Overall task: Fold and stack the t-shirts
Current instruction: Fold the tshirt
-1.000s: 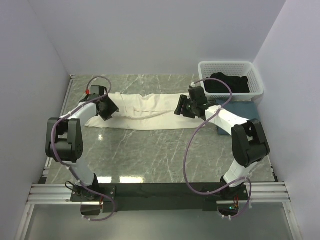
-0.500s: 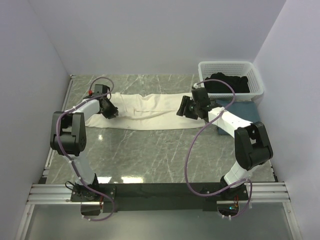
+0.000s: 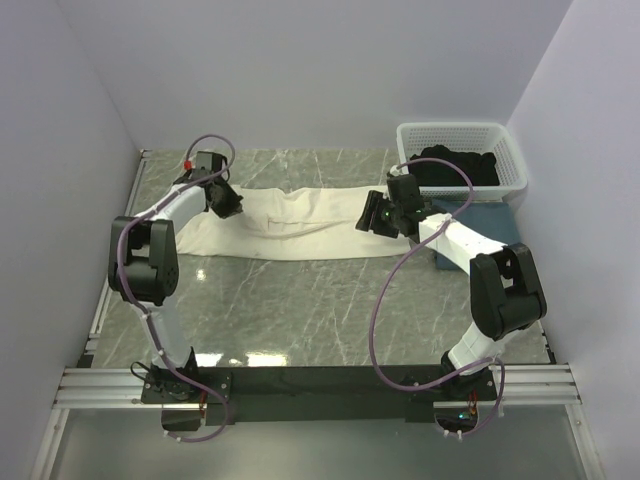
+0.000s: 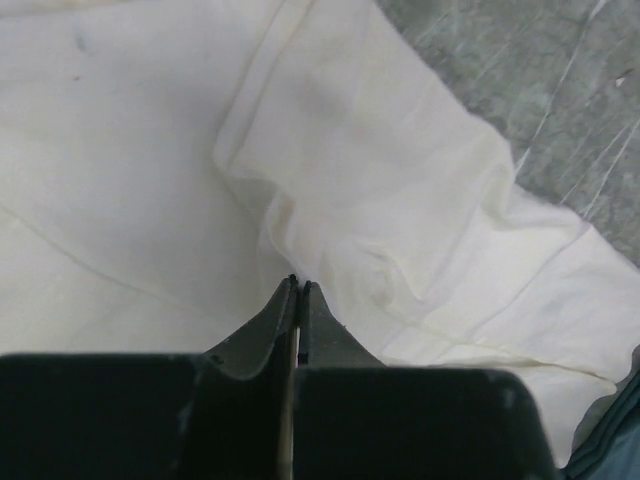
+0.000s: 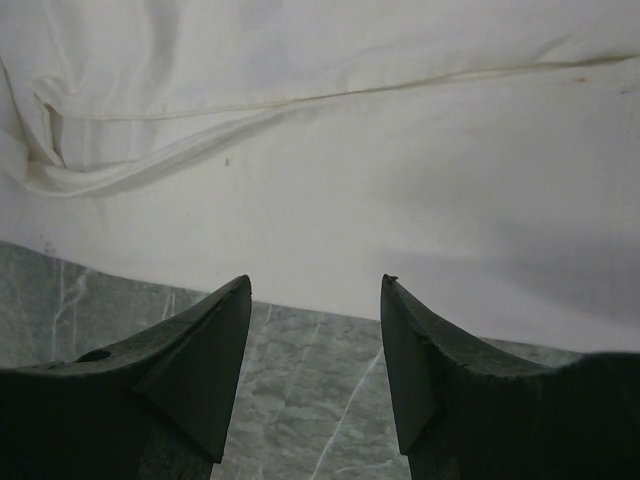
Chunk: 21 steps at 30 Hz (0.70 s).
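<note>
- Two claws sit at either end of the cream shirt (image 3: 290, 225), which lies in a long band across the far table (image 3: 300, 300).
- Left claw (image 4: 298, 283): closed, pinching a pucker of the cream cloth.
- Right claw (image 5: 315, 285): open over the shirt's near edge, holding nothing.
- Black shirt (image 3: 455, 165) lies in the basket (image 3: 405, 135); the blue shirt (image 3: 492, 215) lies just beside it.

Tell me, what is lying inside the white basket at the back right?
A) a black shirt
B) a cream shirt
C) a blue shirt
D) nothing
A: a black shirt fills the white basket, while the cream shirt lies spread outside it.
</note>
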Available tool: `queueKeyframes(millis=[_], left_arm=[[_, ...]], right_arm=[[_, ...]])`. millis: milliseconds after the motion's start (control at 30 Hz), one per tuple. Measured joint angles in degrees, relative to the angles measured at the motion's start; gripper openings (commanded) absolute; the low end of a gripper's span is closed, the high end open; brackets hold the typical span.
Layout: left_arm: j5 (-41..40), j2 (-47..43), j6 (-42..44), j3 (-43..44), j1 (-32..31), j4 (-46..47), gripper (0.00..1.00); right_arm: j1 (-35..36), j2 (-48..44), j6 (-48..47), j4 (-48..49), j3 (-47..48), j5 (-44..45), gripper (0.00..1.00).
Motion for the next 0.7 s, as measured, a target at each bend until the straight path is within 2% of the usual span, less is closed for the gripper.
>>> queueKeyframes(millis=[500, 700], left_arm=[[-2.56, 5.75, -3.28, 8.0, -0.15, 0.04, 0.02], [-2.19, 7.63, -3.56, 9.07, -0.15, 0.13, 0.06]], right_arm=[[0.0, 0.0, 0.0, 0.09, -0.22, -0.35, 0.61], [-0.17, 0.0, 0.04, -0.11, -2.27, -0.35, 0.61]])
